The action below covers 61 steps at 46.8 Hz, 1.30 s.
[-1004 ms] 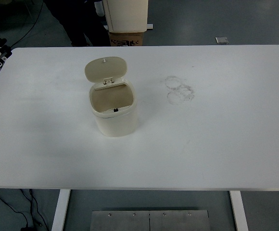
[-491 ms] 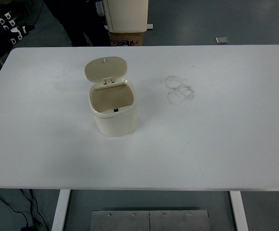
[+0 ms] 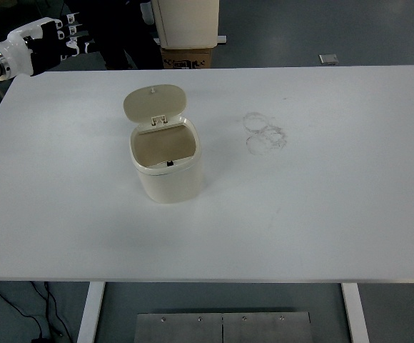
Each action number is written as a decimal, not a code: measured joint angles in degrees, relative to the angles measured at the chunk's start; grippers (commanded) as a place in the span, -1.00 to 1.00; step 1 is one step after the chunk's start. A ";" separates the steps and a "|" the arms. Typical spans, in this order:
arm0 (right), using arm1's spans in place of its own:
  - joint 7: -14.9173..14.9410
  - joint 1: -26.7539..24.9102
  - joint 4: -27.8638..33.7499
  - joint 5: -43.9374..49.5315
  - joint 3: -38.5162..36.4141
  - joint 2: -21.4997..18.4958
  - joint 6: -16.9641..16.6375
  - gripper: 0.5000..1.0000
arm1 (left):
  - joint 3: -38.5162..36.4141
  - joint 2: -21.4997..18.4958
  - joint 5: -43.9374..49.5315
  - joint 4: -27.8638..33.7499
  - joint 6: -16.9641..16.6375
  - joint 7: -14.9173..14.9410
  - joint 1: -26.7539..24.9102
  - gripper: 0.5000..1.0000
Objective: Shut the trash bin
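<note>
Surface [image 3: 321,214]: white, rectangular, filling most of my head view; near edge runs along the bottom.

Bin [image 3: 167,171]: cream, small, rounded body. Stands upright left of the surface's centre, well apart from every edge. Inside looks tan and I see nothing in it.

Lid [image 3: 155,102]: cream oval, hinged at the bin's far rim. Stands raised, tilted back toward the far edge, its inner face turned to my camera. Bin is open.

Ring marks [image 3: 264,133]: faint overlapping circles on the surface, right of the bin and nearer the far edge, apart from the bin.

Left hand [image 3: 58,36]: my left arm enters at the top-left, by the far-left corner. The hand is black with white segments and sits above or just beyond that corner, well apart from the bin. It holds nothing. The fingers are small and dark against the dark background, but I can tell that they are spread, not curled.

Box [image 3: 188,57]: brown cardboard, on the floor beyond the far edge, under a cream unit [image 3: 186,21].
</note>
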State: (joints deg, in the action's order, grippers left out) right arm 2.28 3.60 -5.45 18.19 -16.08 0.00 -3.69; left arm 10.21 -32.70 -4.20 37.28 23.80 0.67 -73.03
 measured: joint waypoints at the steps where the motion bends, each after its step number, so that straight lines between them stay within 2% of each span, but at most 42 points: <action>1: 0.00 0.00 0.00 0.00 0.00 0.00 0.00 0.97 | -0.40 -0.34 -0.03 0.98 0.03 0.33 -0.51 1.00; 10: 0.00 0.00 0.00 0.00 0.00 0.00 0.00 0.97 | -5.50 -3.48 -0.13 9.26 0.35 3.00 -4.80 1.00; 29: 0.00 0.00 0.00 0.00 0.00 0.00 0.00 0.97 | -16.79 -5.37 -1.05 23.56 0.71 3.37 -14.19 1.00; 35: 0.00 0.01 0.00 0.00 0.00 0.00 0.00 0.97 | -18.83 -5.36 -1.09 25.96 0.68 3.79 -16.32 1.00; 43: 0.00 0.00 0.00 0.00 0.00 0.00 0.00 0.97 | -19.54 -5.36 -1.09 28.26 0.64 8.09 -17.71 1.00; 61: 0.00 0.00 0.00 0.00 0.00 0.00 0.00 0.97 | -20.44 -5.32 -1.33 31.75 0.61 12.79 -21.77 1.00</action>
State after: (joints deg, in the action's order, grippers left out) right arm 2.28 3.60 -5.45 18.19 -16.08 0.00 -3.69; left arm -10.23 -38.02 -5.54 69.03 24.40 13.45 -94.80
